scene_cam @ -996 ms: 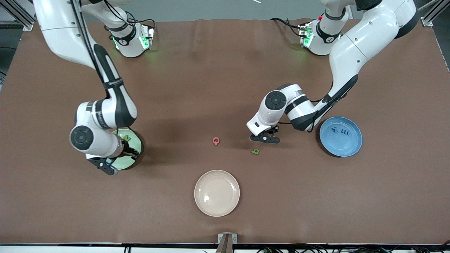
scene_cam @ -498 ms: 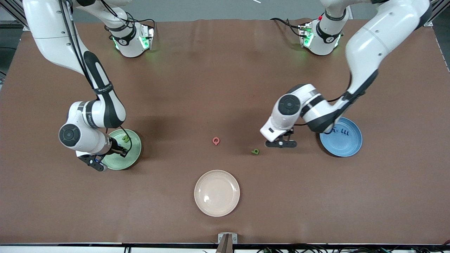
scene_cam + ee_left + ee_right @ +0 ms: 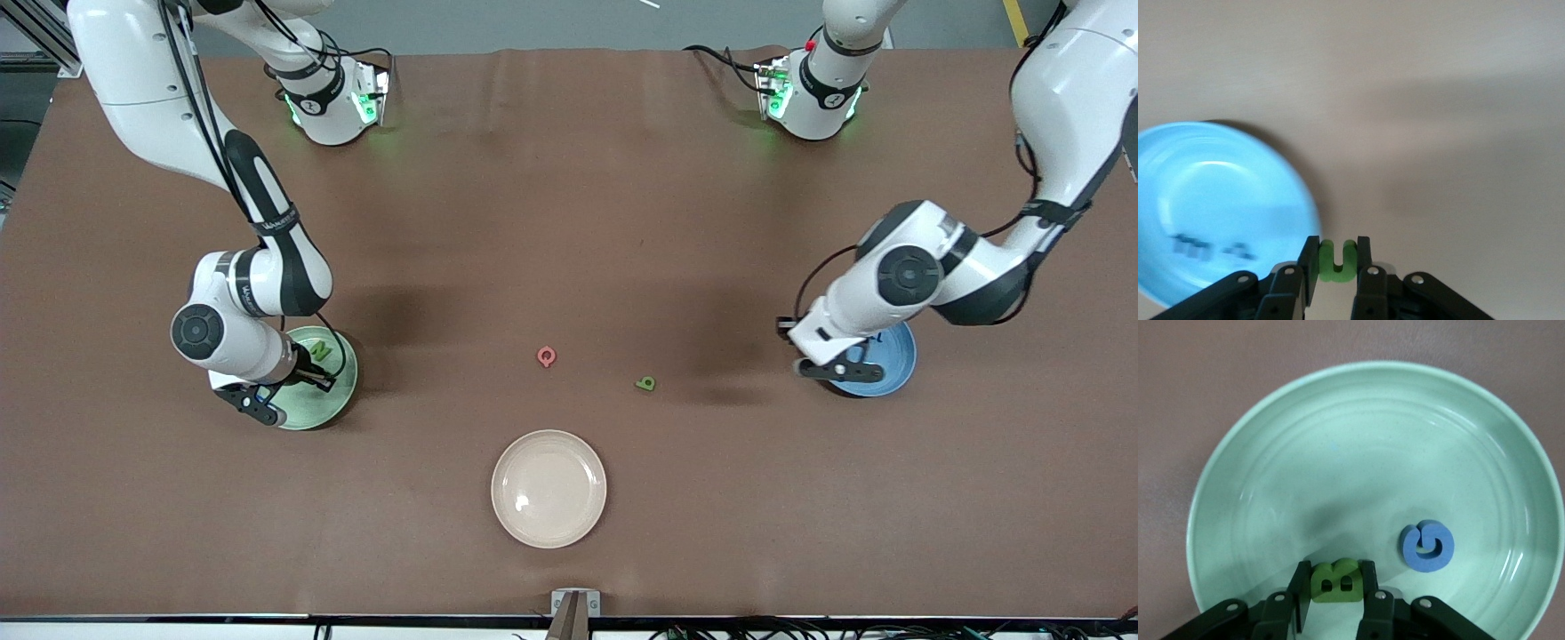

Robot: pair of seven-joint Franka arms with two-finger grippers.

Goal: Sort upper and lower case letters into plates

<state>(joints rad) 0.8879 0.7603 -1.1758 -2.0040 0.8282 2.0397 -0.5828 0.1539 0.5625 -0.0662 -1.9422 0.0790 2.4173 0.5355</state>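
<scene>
Green n (image 3: 1337,259) carried to blue plate (image 3: 893,369)

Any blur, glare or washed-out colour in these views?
Left wrist view: the bright blue plate is motion-smeared, its letters streaked, and the table reads pale, while the small green letter clamped in the left gripper stays sharp. Right wrist view: crisp, with soft glare on the pale mint green plate and a shadow above the right gripper. Front view: sharp, with arm shadows on the brown table.
</scene>
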